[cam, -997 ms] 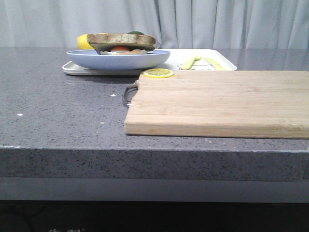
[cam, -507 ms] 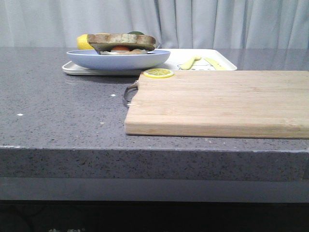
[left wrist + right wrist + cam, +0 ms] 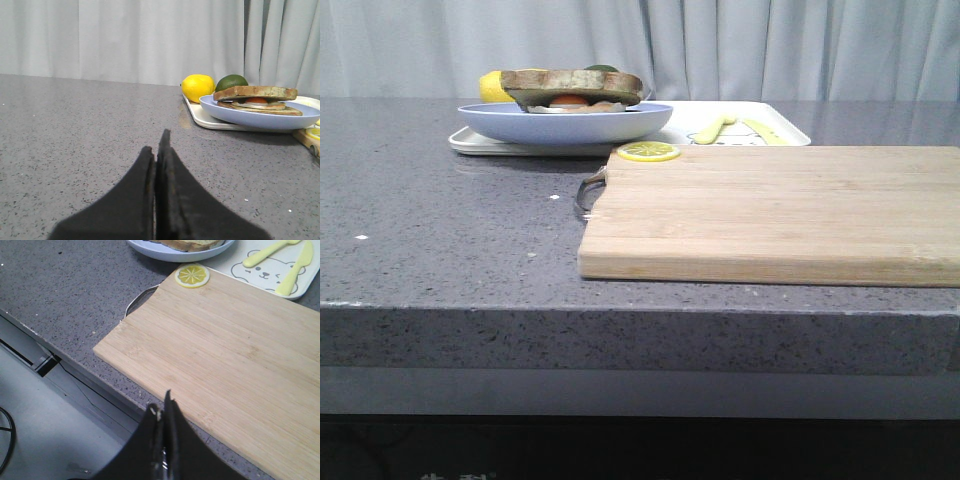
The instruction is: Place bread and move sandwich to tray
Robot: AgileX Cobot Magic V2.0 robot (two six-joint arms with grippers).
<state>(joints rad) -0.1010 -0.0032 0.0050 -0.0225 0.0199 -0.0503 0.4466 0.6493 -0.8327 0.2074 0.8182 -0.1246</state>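
Note:
The sandwich (image 3: 572, 90) lies on a round light-blue plate (image 3: 565, 122), toast slices with egg and an orange filling between them. The plate sits on the left part of the white tray (image 3: 735, 130) at the back of the counter. In the left wrist view the sandwich (image 3: 255, 94), plate (image 3: 250, 116) and tray (image 3: 205, 120) lie ahead to the right. My left gripper (image 3: 156, 145) is shut and empty, low over the bare counter. My right gripper (image 3: 162, 405) is shut and empty above the counter's front edge, near the cutting board. No separate plain bread slice shows.
A wooden cutting board (image 3: 780, 210) with a metal handle (image 3: 588, 190) fills the front right; a lemon slice (image 3: 648, 151) lies on its far left corner. A whole lemon (image 3: 198, 87) and an avocado (image 3: 231, 81) sit behind the plate. Grey curtain at the back.

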